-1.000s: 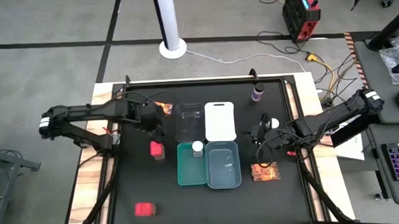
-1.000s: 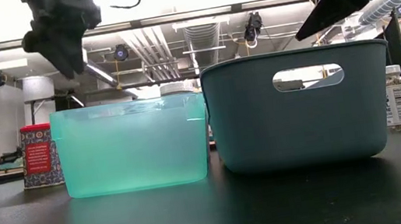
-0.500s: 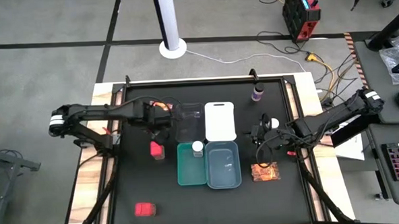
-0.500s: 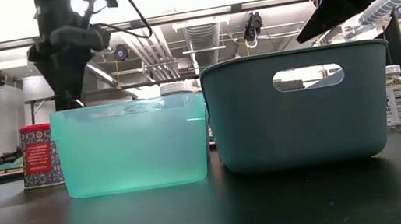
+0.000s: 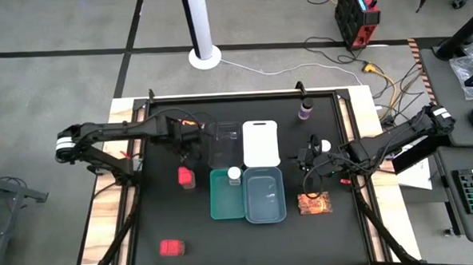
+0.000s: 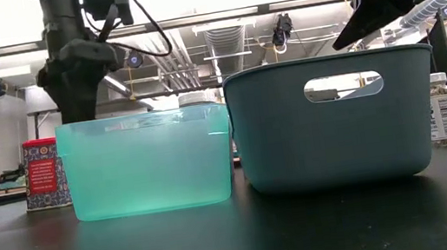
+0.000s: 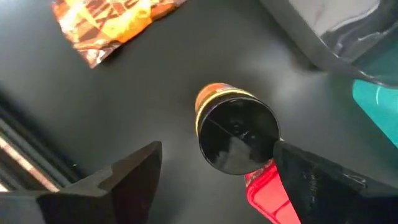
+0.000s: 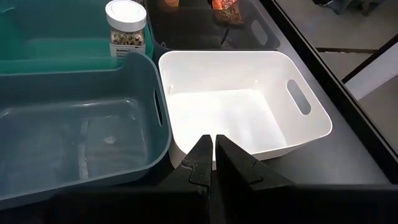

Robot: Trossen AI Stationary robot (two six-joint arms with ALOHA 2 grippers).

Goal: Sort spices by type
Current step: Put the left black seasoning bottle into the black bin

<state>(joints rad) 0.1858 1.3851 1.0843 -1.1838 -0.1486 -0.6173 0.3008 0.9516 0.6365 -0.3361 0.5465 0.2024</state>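
- Grey concrete floor (image 5: 48, 29) spreads out around my black table (image 5: 250, 256), crossed by dark tape lines.
- A white pole (image 5: 199, 26) rises beyond the table's far edge.
- A red-and-black case (image 5: 356, 14) sits among loose cables.
- Exposed ceiling pipes (image 6: 186, 43) run under bright overhead light.

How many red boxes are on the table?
2. One red box sits just left of the teal tray, near the left arm. The other red box lies alone near the table's front-left corner. None seems hidden.
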